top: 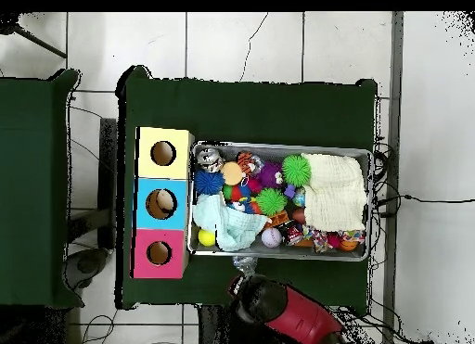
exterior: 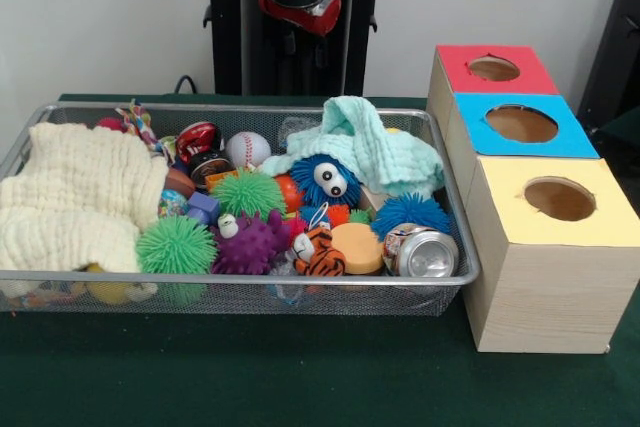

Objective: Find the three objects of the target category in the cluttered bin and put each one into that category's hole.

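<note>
A wire bin [exterior: 240, 282] holds a heap of toys. I see a blue fuzzy ball with googly eyes [exterior: 325, 179], two green spiky balls [exterior: 247, 192] [exterior: 176, 245], a purple spiky ball [exterior: 250, 242], a blue spiky ball [exterior: 412, 212], a tiger toy [exterior: 318, 252], an orange disc [exterior: 357, 245], a dented can [exterior: 420, 252] and a baseball [exterior: 247, 148]. Beside the bin stand three boxes, each with a round hole on top: red [exterior: 530, 72], blue [exterior: 570, 137], yellow [exterior: 610, 212]. My gripper [exterior: 300, 9] hangs drawn back, high above the bin's far side, touching nothing.
A cream cloth [exterior: 75, 197] covers the bin's left end and a mint cloth [exterior: 370, 142] lies over the far right corner, each hiding things beneath. In the overhead view the arm [top: 278, 308] sits just outside the bin [top: 278, 146], with the boxes [top: 162, 204] at the bin's left.
</note>
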{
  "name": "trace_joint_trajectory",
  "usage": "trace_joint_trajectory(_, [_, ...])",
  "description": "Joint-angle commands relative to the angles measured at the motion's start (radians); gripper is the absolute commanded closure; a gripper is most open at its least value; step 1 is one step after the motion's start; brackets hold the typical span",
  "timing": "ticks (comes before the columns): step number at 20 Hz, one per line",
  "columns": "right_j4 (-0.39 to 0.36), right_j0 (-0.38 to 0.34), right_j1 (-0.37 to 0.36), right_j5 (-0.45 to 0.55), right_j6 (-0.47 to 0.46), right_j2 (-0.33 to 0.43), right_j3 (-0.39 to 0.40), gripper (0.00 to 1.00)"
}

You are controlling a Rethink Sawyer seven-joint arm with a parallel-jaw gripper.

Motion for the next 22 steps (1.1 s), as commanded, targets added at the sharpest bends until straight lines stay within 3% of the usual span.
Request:
trace_joint_trajectory(1, [-0.041, -0.031, 0.028, 0.019, 0.058, 0.062, -0.085, 0.00])
trace_joint_trajectory(7, [-0.087, -0.044, 0.064, -0.068, 0.053, 0.074, -0.094, 0.00])
trace_joint_trajectory(14, [-0.119, -0.061, 0.092, -0.066, 0.050, 0.084, -0.128, 0.00])
trace_joint_trajectory(22, [-0.174, -0.087, 0.186, -0.102, 0.027, 0.099, -0.223, 0.00])
